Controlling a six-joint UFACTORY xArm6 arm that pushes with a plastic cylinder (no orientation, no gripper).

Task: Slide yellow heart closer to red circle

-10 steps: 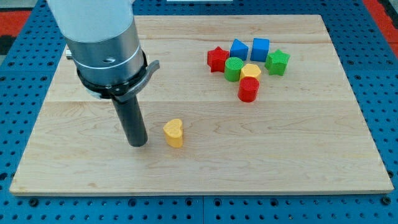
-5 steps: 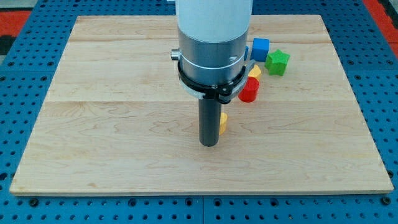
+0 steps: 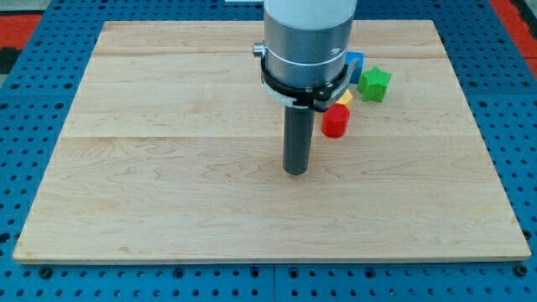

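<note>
**Rightward shift of the rod toward the block cluster**

Since the previous half-second, my tip point(image 3: 294, 171) has slid further right and slightly farther up the wooden board point(image 3: 168, 168). The yellow heart, seen earlier at the rod's right edge, is now hidden behind the rod, so its exact place cannot be told. No jaws exist on this arm; the rod ends bluntly on the board. The red circle point(image 3: 336, 122) stands just right of and beyond the tip. Behind it, a yellow block point(image 3: 345, 98), a blue cube point(image 3: 356, 60) and a green star point(image 3: 374, 83) are partly visible beside the arm's grey housing point(image 3: 306, 38).
</note>
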